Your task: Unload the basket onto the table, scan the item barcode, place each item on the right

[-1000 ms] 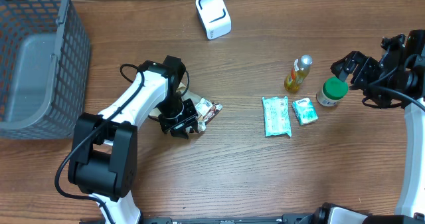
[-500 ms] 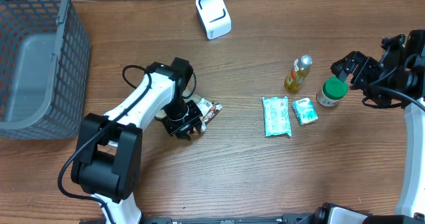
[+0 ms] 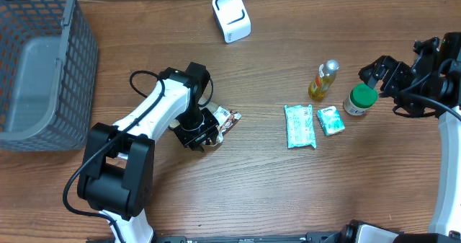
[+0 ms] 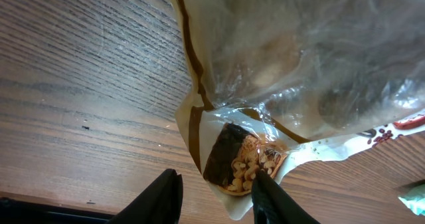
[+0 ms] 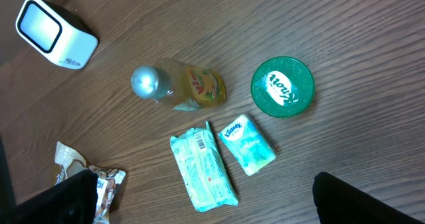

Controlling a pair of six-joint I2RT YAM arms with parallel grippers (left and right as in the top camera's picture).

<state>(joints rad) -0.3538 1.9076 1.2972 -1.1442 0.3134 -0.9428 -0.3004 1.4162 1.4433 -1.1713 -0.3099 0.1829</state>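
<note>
Overhead, left arm: bent at the elbow, reaching from the near edge of the worktop (image 3: pixel 252 192) toward its middle, with the left end effector (image 3: pixel 202 133) tipped low over the wood.
Overhead, item: snack packet (image 3: pixel 225 120) flat on the worktop, one end at the left end effector's tips, the rest sticking out to the right.
Overhead, right arm: at the far right edge, right end effector (image 3: pixel 376 73) spread wide, empty, just beside a green-lidded jar (image 3: pixel 360 97).
Overhead, surroundings: white scanner (image 3: pixel 230 16) at the far edge, well apart from the packet; bottle (image 3: pixel 324 81), wipes pack (image 3: pixel 300 125) and tissue pack (image 3: pixel 330 120) between the two arms; plastic basket (image 3: pixel 43 63) at the left.
Left wrist, grip: left end effector (image 4: pixel 214 177) partly parted astride a corner of the snack packet (image 4: pixel 299 64); one of the fingers (image 4: pixel 163 197) stands clear with a sliver of wood showing, the other lies against the wrapper; not clenched.
Right wrist, grip: right end effector (image 5: pixel 202 177) released, dark tips far apart at the bottom corners.
Right wrist, below: scanner (image 5: pixel 50 32), bottle (image 5: pixel 179 88), green-lidded jar (image 5: pixel 281 86), wipes pack (image 5: pixel 202 171), tissue pack (image 5: pixel 248 144); snack packet (image 5: pixel 109 184) at the lower left.
</note>
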